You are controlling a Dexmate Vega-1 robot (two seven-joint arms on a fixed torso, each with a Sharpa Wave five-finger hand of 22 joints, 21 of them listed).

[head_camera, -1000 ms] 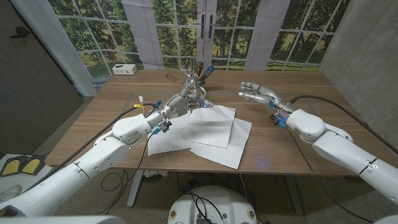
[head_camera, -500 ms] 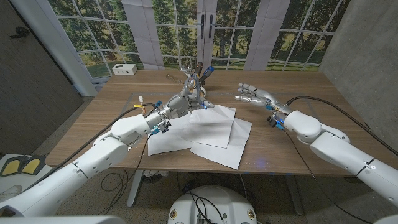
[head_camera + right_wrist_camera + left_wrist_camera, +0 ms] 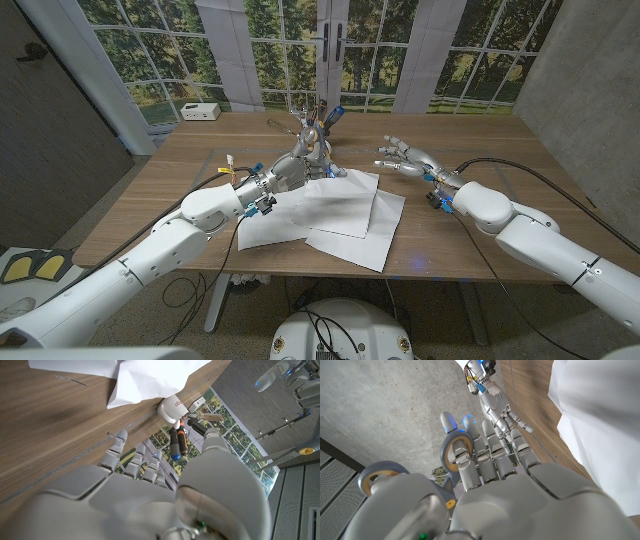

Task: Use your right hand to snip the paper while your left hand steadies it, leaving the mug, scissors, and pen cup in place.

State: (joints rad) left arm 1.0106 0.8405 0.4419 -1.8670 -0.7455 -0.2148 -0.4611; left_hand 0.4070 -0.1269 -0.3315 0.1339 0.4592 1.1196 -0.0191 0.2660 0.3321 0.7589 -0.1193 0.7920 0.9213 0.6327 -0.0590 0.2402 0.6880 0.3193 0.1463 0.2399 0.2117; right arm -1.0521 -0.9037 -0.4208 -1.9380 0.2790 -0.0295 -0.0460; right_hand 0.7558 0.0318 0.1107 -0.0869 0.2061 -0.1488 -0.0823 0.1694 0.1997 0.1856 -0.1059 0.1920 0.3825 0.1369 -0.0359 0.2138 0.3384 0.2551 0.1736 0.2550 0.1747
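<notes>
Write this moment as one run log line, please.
left hand: above paper | right hand: open, above table

We read this as lab or test room: bare concrete wall (image 3: 590, 60), printed forest-window backdrop (image 3: 270, 50), wooden worktop (image 3: 470, 240), cables trailing on floor (image 3: 190, 295).

A wooden worktop (image 3: 470, 250) with visible plank grain stands before a wall printed with tall paned windows (image 3: 270, 50) looking onto green trees and a sunlit lawn. To the right rises a grey concrete wall (image 3: 590, 70); to the left, a dark panel (image 3: 50, 120). A small white box (image 3: 201, 111) sits at the worktop's far left corner. Beneath lies grey floor (image 3: 190, 300) with loose black cables (image 3: 180, 292). The light is even and soft.
</notes>
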